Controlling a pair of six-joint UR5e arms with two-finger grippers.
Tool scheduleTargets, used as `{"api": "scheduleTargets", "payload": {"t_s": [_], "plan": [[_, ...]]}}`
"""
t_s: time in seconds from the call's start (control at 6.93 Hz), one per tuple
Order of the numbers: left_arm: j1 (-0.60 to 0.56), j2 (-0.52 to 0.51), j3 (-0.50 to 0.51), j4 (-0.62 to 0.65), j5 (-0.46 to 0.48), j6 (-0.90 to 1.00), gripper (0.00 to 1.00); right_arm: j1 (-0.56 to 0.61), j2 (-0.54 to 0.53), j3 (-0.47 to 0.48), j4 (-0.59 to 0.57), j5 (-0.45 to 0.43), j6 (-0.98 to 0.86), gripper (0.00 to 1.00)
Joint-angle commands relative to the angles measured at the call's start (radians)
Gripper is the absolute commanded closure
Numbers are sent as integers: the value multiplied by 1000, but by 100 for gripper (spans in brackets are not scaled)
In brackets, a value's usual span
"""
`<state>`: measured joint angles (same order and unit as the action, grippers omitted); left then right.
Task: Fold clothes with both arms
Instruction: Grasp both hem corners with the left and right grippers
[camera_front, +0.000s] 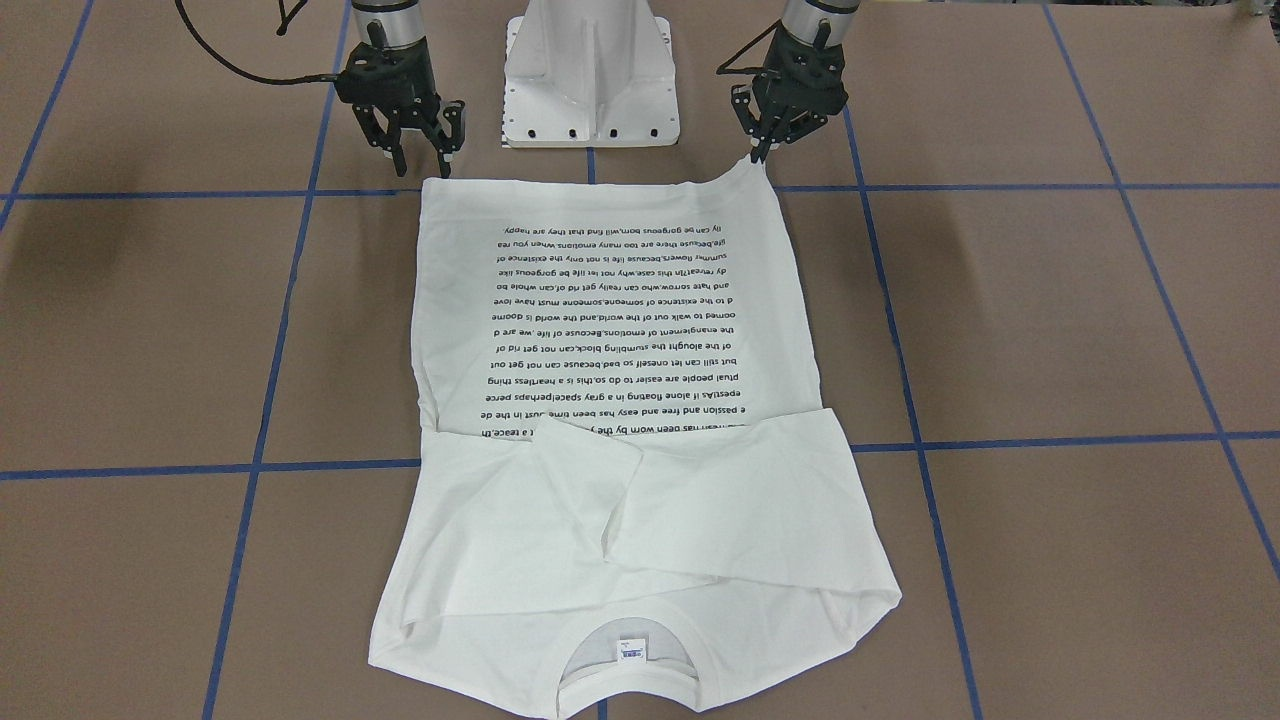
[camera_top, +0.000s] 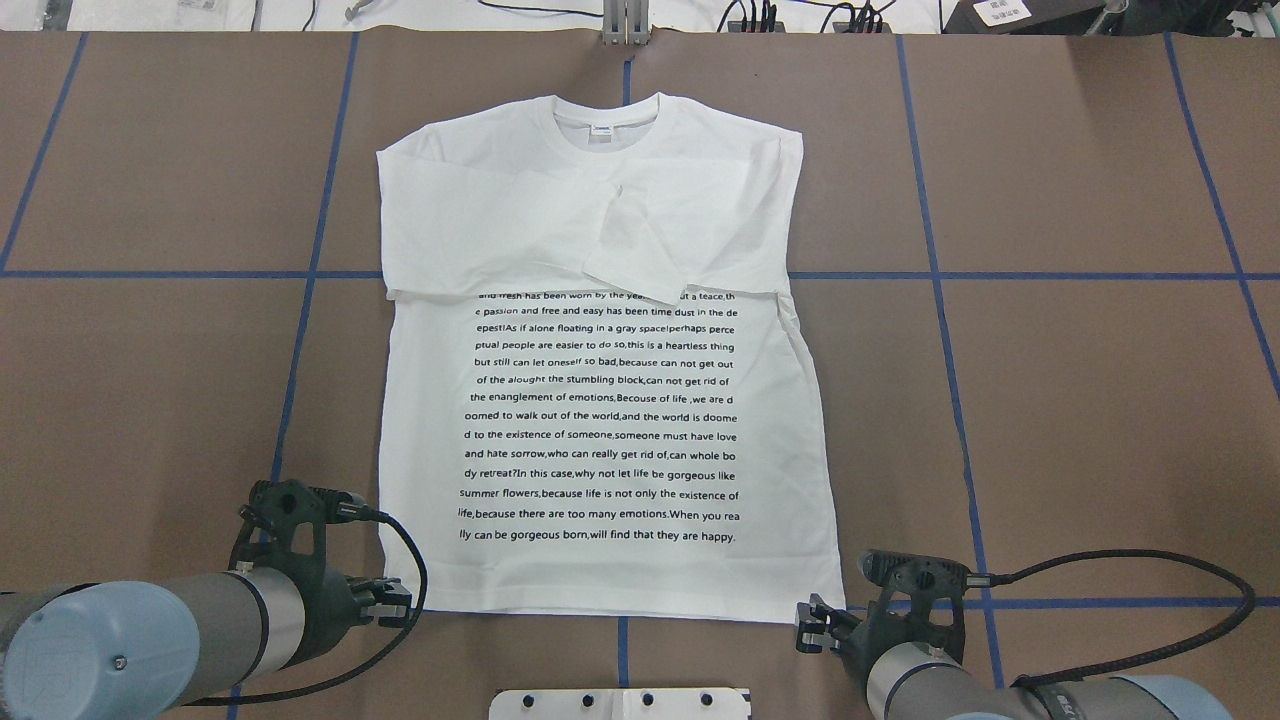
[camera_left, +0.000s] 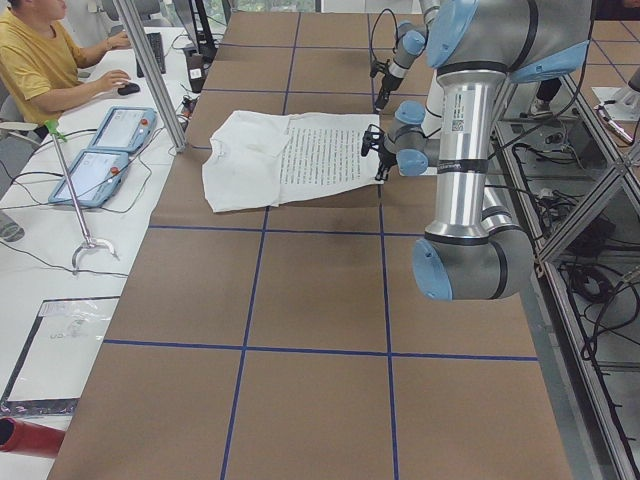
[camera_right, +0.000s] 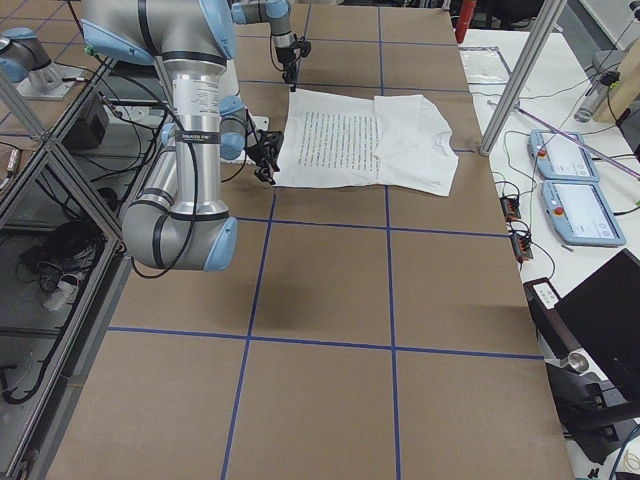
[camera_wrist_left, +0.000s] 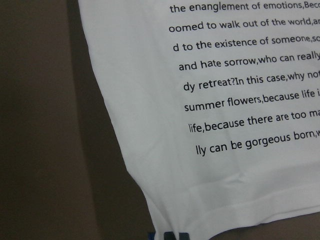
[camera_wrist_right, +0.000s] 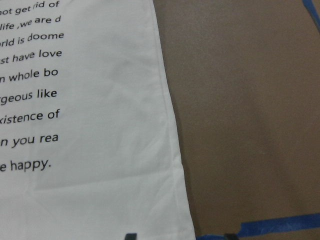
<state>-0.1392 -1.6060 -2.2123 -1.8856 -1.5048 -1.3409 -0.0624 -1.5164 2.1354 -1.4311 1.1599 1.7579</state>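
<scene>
Status: white T-shirt (camera_top: 610, 420) lies flat on the brown table (camera_top: 1050, 420), centre of the overhead view. It's print side up, with the collar (camera_top: 607, 118) at the top of that frame and the hem (camera_top: 610, 600) at the bottom by the arms. Both sleeves (camera_top: 640, 250) are already folded in across the chest, overlapping just above the text block (camera_top: 600, 415). Grab status: left pincer (camera_front: 763, 152), upper right in the front-facing view, looks pinched shut on its hem corner (camera_front: 752, 168). The cloth tents up into a small peak at the tips there. Over at upper left, right pincer (camera_front: 427, 155) is spread wide and holds nothing. Its wrist view shows the two tips straddling the other hem corner (camera_wrist_right: 187, 220), not closed on it yet. My read: sleeve folds done, hem grab half done. Still to do: right side closes on its corner, then both carry the hem up toward the collar, probably one more fold after that. Body is smooth, with slight wrinkling along the sides near the sleeves.
</scene>
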Motion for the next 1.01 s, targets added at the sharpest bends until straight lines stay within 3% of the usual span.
{"api": "scheduleTargets", "payload": {"t_s": [0.0,0.14,0.29,0.43,0.87], "plan": [[0,5,-4,0,0,-3,100,-10,2,-54,51,-32,0,35],[1,6,-7,0,0,-6,100,-8,2,-51,51,-35,0,43],[4,6,-7,0,1,-12,100,-10,5,-46,51,-36,0,78],[4,6,-7,0,1,-12,100,-10,5,-45,49,-37,0,98],[3,8,-30,0,1,-12,100,-2,5,-28,44,-46,-4,100]]}}
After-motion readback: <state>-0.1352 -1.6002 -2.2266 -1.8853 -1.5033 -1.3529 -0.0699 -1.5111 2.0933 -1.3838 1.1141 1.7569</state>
